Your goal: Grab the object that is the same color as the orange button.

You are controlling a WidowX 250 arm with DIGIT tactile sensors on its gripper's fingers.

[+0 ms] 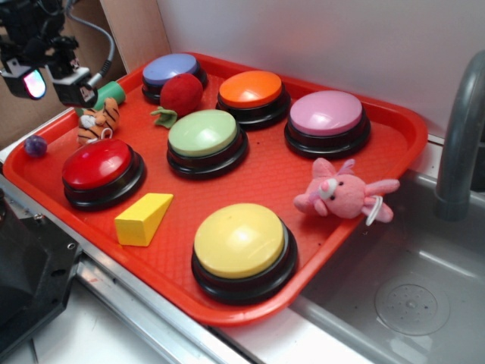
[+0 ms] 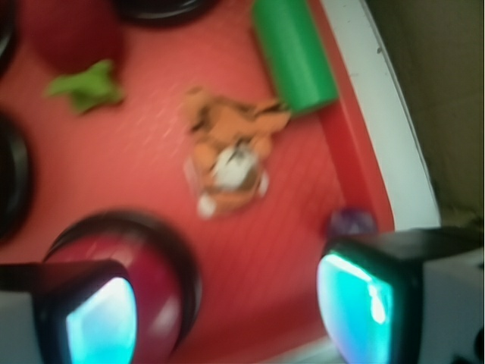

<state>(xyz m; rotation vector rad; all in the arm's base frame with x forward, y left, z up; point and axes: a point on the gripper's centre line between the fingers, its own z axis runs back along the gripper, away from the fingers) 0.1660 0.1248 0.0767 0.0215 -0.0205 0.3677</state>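
- Plush tiger, orange with black stripes, lies at the far left corner of the red tray, between the red button and a green cylinder, touching neither finger.
- Its colour matches the orange button at the tray's back.
- Gripper hovers above and just left of the tiger, fingers spread apart and empty; the wrist view, though blurred, shows the tiger ahead of the gap.
- Progress, as I judge it: the approach is roughly lined up, but descent, closing and lifting are all left.
- Red fuzzy ball and yellow wedge sit apart, untouched.
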